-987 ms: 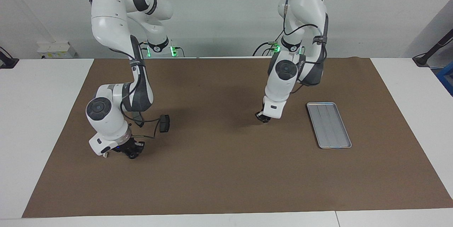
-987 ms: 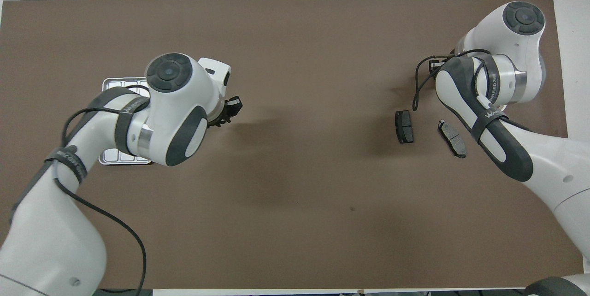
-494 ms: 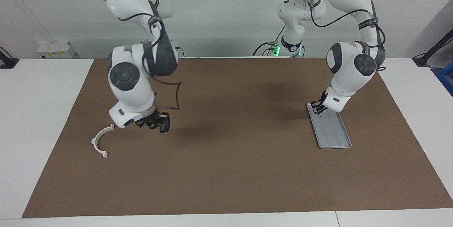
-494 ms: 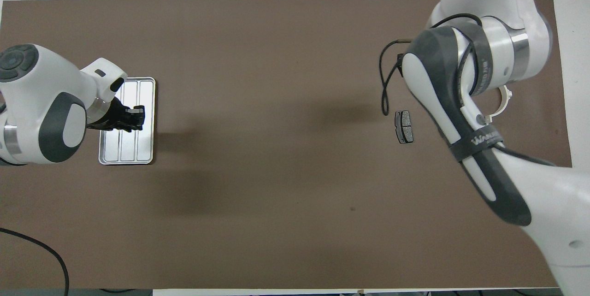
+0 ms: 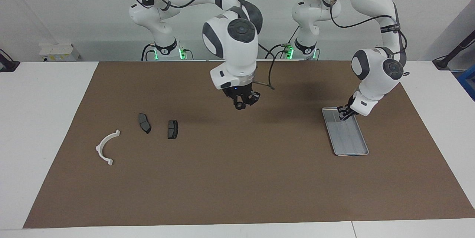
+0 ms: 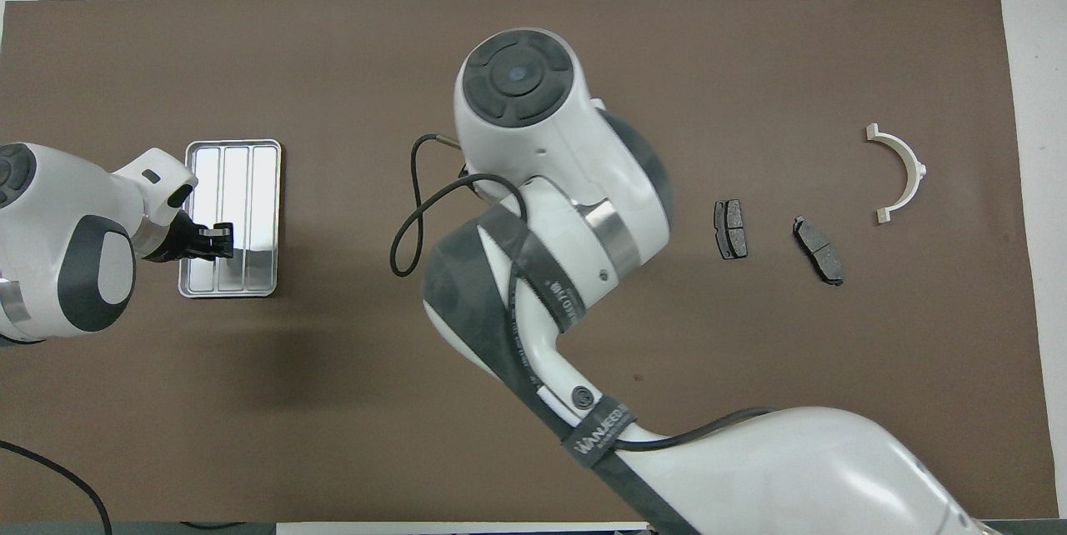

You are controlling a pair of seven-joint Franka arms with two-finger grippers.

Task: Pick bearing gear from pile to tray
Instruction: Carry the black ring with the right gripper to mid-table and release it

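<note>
The right gripper [image 5: 245, 103] has swung away from the pile and now hangs over the bare mat [image 5: 237, 178] midway between pile and tray [image 5: 350, 149]; whether its jaws are released or clenched on anything cannot be told. In the overhead view its own arm hides it. The left gripper [image 5: 343, 113] has moved low over the tray's end nearer the robots, fingertips close to the tray floor; its jaw state cannot be told either, and no gear can be made out in it or in the tray. The pile lies well apart from the tray, toward the right arm's end: a white arc [image 5: 106, 147], then two dark pads [image 5: 144, 123] [image 5: 172, 129] between arc and tray. The overhead view shows the same arc [image 6: 900, 172], pads [image 6: 818, 249] [image 6: 730, 229], tray [image 6: 189, 222] and left gripper [image 6: 218, 239].
</note>
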